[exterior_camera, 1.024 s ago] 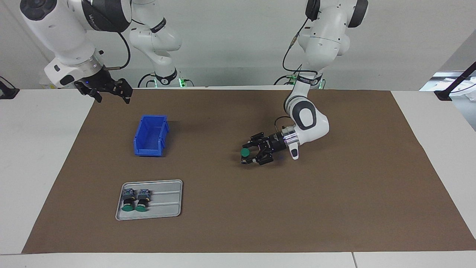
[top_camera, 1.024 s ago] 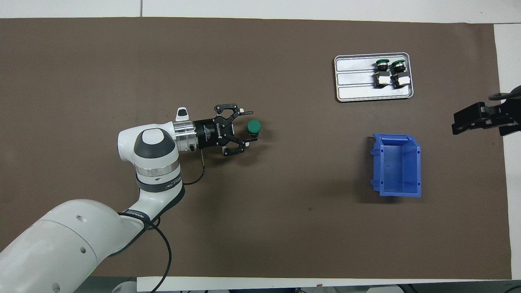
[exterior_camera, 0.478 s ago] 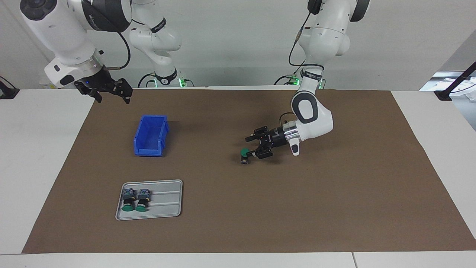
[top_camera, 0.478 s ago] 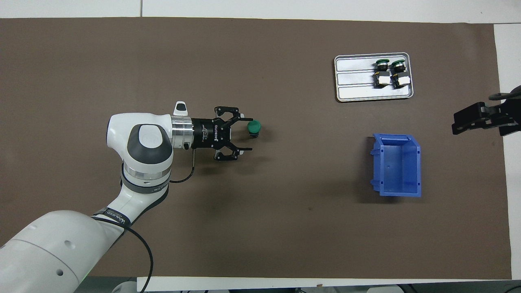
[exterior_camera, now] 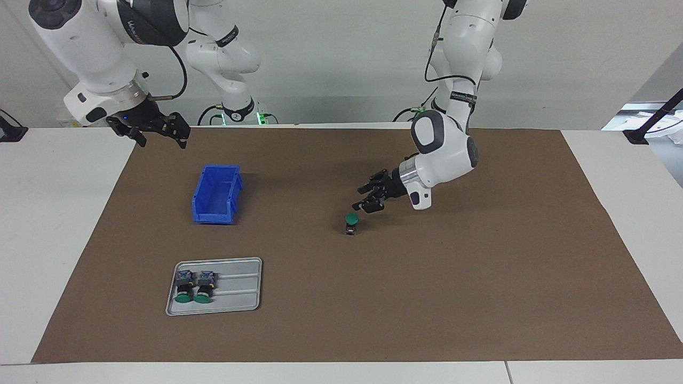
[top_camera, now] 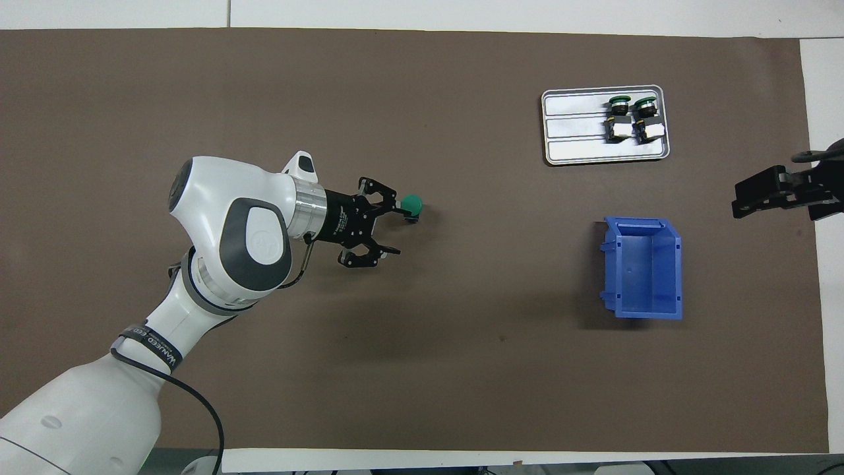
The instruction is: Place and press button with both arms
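Note:
A green-capped button [exterior_camera: 350, 222] stands upright on the brown mat near the table's middle; it also shows in the overhead view [top_camera: 413, 206]. My left gripper [exterior_camera: 363, 198] is open and empty, raised a little above the mat, apart from the button; it also shows in the overhead view [top_camera: 390, 229]. My right gripper [exterior_camera: 158, 133] waits raised at the right arm's end of the table, above the mat's edge, and shows in the overhead view [top_camera: 758, 196].
A blue bin [exterior_camera: 216, 193] stands toward the right arm's end. A grey tray [exterior_camera: 237, 290] farther from the robots holds two more green buttons [exterior_camera: 184, 286] [exterior_camera: 204, 286]. In the overhead view the bin [top_camera: 643, 268] and the tray [top_camera: 572, 128] show too.
My left gripper has risen a little away from the button, which still stands on the mat, and is closing. The right arm has not moved.

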Controlling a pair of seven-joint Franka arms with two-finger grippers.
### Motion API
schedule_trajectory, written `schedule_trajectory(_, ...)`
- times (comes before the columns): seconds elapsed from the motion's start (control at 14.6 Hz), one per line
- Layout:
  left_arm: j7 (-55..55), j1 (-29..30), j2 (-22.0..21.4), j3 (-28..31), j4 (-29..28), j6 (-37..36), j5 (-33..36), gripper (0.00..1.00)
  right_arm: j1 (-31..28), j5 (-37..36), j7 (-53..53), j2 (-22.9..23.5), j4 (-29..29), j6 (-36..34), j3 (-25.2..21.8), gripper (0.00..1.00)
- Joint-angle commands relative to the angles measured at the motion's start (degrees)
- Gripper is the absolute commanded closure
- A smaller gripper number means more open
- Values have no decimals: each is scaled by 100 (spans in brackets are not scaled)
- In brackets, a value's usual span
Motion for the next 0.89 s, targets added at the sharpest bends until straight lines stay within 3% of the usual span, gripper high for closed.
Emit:
schedule_trajectory(0.0, -151, -119, -46, 51, 137, 106, 800, 35, -55, 29, -116, -139, -151, 33, 31, 2)
schedule_trajectory(0.14, -212, -145, -90, 51, 321, 19, 1311, 42, -55, 29, -116, -139, -151, 24, 31, 2)
schedule_trajectory(0.34, -283, -162, -20, 42, 691, -132, 2469, 63, -55, 29, -116, -139, -151, 24, 31, 2)
schedule_trajectory(0.61, -239, -207, 94, 25, 937, 8, 3340, 81, -55, 29, -116, -139, -151, 33, 31, 2)
schedule_trajectory(0.82, -187, -347, 121, 16, 946, 298, 3519, 92, -55, 29, -116, -139, -151, 33, 31, 2)
